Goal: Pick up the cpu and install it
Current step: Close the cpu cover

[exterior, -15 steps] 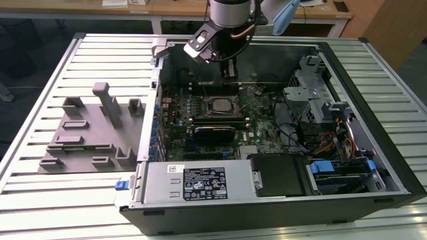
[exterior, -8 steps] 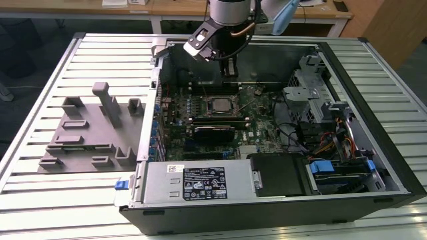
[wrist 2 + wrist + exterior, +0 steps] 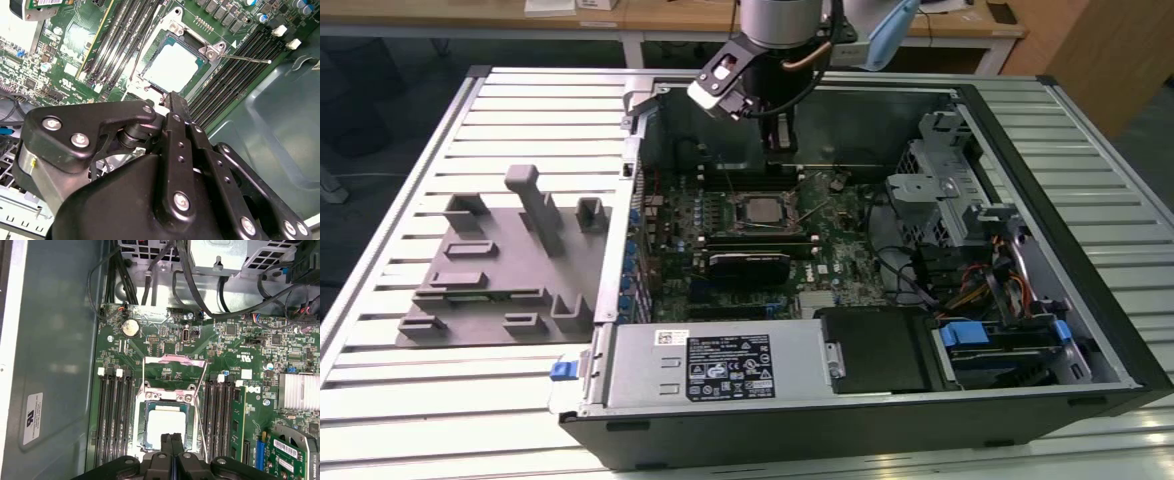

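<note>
I see the cpu [image 3: 165, 426] lying flat in its socket on the green board [image 3: 165, 347], mid-way inside the open computer case [image 3: 881, 430] on the bench [image 3: 400, 400]. My jaws hang just above it, pressed together, gripping nothing.

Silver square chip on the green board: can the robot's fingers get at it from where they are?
Probably yes. The fingers hang shut above the shiny silver square cpu, the metal hold-down frame looks swung open, and nothing lies between fingers and chip.
</note>
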`<state>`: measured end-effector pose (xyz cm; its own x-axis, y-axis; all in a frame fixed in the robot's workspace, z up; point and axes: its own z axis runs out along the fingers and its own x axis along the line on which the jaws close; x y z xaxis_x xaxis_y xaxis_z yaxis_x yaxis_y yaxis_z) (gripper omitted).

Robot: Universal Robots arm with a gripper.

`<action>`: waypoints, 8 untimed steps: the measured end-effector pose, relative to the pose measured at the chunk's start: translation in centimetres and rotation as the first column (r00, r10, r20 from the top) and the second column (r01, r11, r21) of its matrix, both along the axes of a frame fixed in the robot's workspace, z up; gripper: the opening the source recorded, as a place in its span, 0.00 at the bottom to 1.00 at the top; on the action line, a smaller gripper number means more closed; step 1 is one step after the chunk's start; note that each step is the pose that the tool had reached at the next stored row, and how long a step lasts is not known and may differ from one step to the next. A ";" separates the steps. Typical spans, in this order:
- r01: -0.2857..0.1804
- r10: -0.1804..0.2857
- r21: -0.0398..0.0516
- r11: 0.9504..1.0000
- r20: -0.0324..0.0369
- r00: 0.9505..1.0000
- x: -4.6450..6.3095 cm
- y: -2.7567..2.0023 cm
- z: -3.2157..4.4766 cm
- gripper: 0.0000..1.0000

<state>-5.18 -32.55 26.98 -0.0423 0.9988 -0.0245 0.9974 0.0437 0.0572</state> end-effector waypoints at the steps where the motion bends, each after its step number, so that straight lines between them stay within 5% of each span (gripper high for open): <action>1: 0.000 0.000 0.000 1.000 0.000 1.000 0.0 0.00 0.07 0.11; 8: 0.000 0.000 0.000 1.000 0.000 1.000 0.0 0.00 0.71 0.11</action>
<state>-5.18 -32.55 27.68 -0.0424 0.9988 -0.0242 0.9974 0.0437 0.0574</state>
